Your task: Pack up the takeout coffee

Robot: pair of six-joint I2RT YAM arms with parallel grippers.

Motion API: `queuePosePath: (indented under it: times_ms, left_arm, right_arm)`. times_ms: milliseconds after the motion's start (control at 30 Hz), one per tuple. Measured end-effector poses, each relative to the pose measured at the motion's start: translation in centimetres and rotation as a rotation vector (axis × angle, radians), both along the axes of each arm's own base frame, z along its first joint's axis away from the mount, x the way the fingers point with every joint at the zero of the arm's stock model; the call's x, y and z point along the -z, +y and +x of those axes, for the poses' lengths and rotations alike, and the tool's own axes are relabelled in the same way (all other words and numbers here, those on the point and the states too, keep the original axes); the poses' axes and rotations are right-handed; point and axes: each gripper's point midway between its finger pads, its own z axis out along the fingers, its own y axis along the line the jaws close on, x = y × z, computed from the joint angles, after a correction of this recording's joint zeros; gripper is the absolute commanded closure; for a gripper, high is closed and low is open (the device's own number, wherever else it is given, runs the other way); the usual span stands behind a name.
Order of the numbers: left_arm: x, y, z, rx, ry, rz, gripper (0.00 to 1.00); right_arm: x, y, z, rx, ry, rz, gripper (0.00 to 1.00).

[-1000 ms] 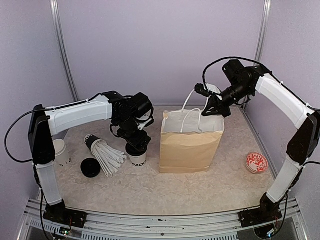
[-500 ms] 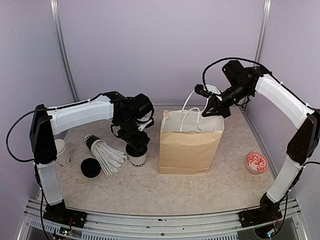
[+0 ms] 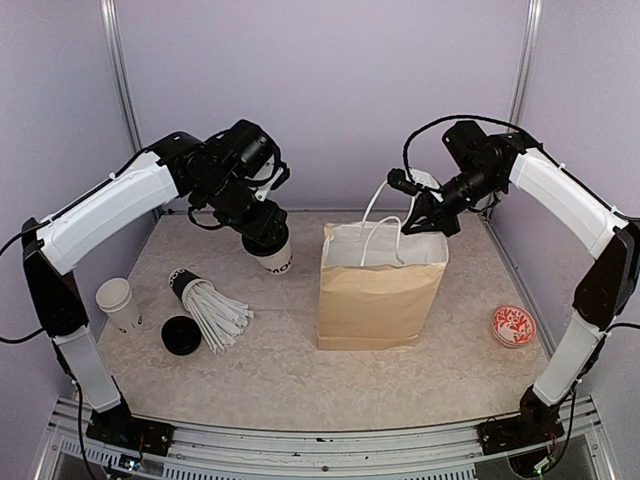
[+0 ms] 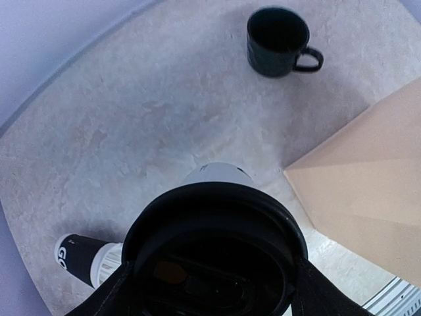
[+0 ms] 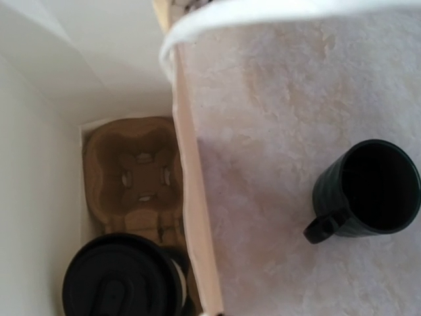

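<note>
My left gripper [image 3: 266, 238] is shut on a white takeout coffee cup [image 3: 275, 259] with black lettering and holds it tilted in the air left of the brown paper bag [image 3: 380, 295]. In the left wrist view the cup's black lid [image 4: 214, 250] fills the space between my fingers [image 4: 122, 289]. My right gripper [image 3: 420, 222] is shut on the bag's back right rim and holds it open. Inside the bag, a second lidded cup [image 5: 122, 280] sits in a cardboard carrier [image 5: 135, 171].
A dark green mug [image 5: 368, 187] stands behind the bag, also in the left wrist view [image 4: 276, 41]. A black cup of white straws [image 3: 208, 302] lies at the left, by a loose black lid [image 3: 181, 335] and a lidless white cup [image 3: 118, 303]. A red patterned disc [image 3: 513, 325] lies right.
My left arm has lifted the coffee cup off the table and carried it up and back, level with the bag's top. The right arm and the bag have not moved.
</note>
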Motion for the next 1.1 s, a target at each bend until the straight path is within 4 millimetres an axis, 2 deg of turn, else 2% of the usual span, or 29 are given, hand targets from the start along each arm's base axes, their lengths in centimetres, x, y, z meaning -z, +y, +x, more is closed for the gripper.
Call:
queuePosePath:
  times_ms: [167, 300, 400, 533, 633, 800, 967, 1100]
  left_arm:
    - [-6.7, 0.8, 0.1, -0.029, -0.153, -0.109, 0.35]
    - [-10.6, 0.7, -0.8, -0.009, -0.246, -0.193, 0.35]
    - [-13.9, -0.8, -2.5, 0.054, -0.311, -0.294, 0.35]
    - [-16.1, -3.3, -4.8, 0.155, -0.342, -0.383, 0.35]
    - [-16.8, -5.3, -6.4, 0.233, -0.343, -0.426, 0.35]
    - [-16.7, -8.7, -8.5, 0.346, -0.324, -0.447, 0.35]
    - [-16.1, -11.3, -9.2, 0.415, -0.315, -0.436, 0.36]
    - [-14.5, -13.2, -9.5, 0.462, -0.304, -0.389, 0.36]
  right_arm:
    - [0.0, 0.2, -0.2, -0.001, 0.005, 0.001, 1.0]
    - [0.0, 0.4, -0.3, 0.001, 0.012, 0.003, 1.0]
    - [-0.2, 0.7, -0.5, 0.003, 0.017, 0.006, 1.0]
    - [-0.6, 1.2, -0.8, 0.003, 0.02, 0.011, 1.0]
    - [-0.6, 1.5, -1.0, 0.002, 0.023, 0.01, 1.0]
    - [-0.6, 1.7, -1.2, 0.006, 0.028, 0.004, 1.0]
    - [-0.5, 1.9, -1.4, 0.005, 0.031, 0.001, 1.0]
    - [-0.6, 2.1, -1.6, -0.002, 0.03, 0.003, 1.0]
